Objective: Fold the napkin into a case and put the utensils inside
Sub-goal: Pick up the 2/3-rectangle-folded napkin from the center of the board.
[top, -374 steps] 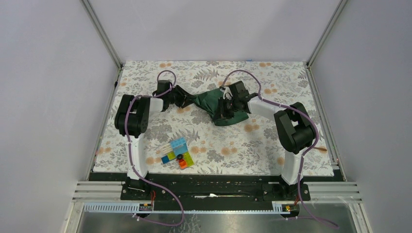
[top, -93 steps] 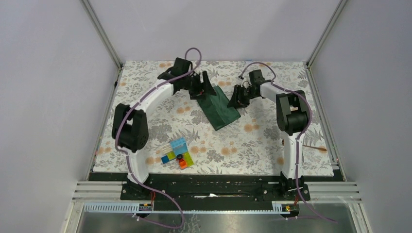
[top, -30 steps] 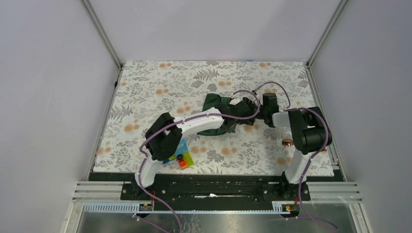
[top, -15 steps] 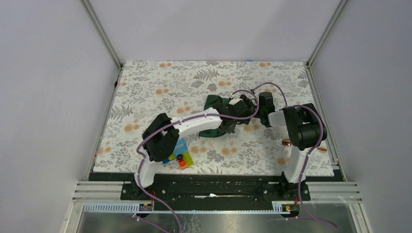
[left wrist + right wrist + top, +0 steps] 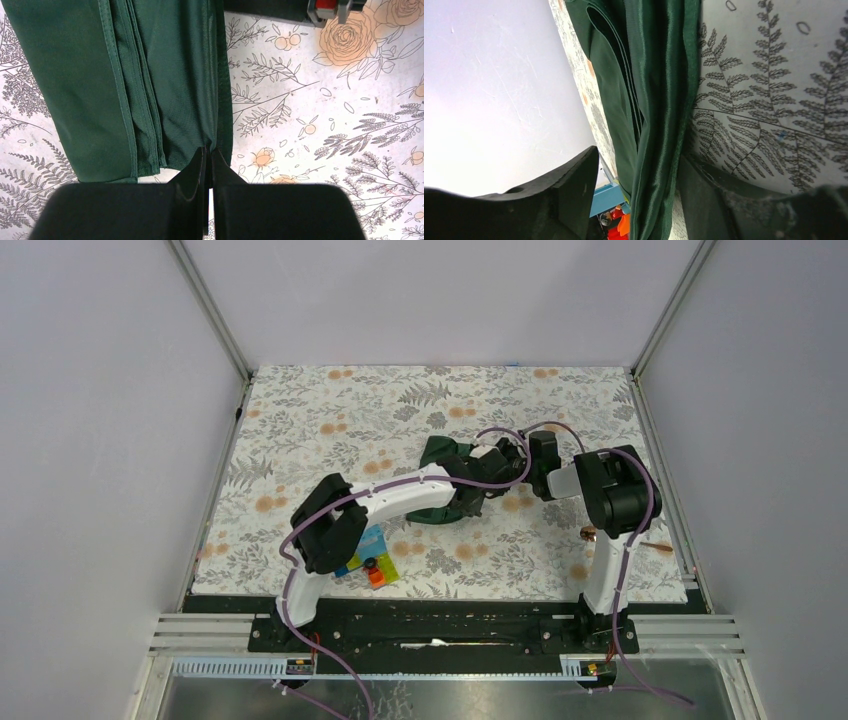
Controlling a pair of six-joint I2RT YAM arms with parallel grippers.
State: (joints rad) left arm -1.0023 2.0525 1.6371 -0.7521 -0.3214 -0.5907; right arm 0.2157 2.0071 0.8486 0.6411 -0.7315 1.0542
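- While both my grippers work at the table's middle, the dark green satin napkin lies there as a long, layered strip, running straight away from my left gripper.
- My left fingers are pressed together, pinching the hemmed edge at the strip's near end.
- My right gripper stands parted, straddling the glossy stacked folds near the other end.
- A flat floral table covering lies beneath.

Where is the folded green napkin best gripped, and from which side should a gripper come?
Probably at the hemmed long edge of the napkin, coming in low over the floral table cover. The layers lie flat and stacked there, so two fingers can pinch them together, as the left gripper does near one corner.
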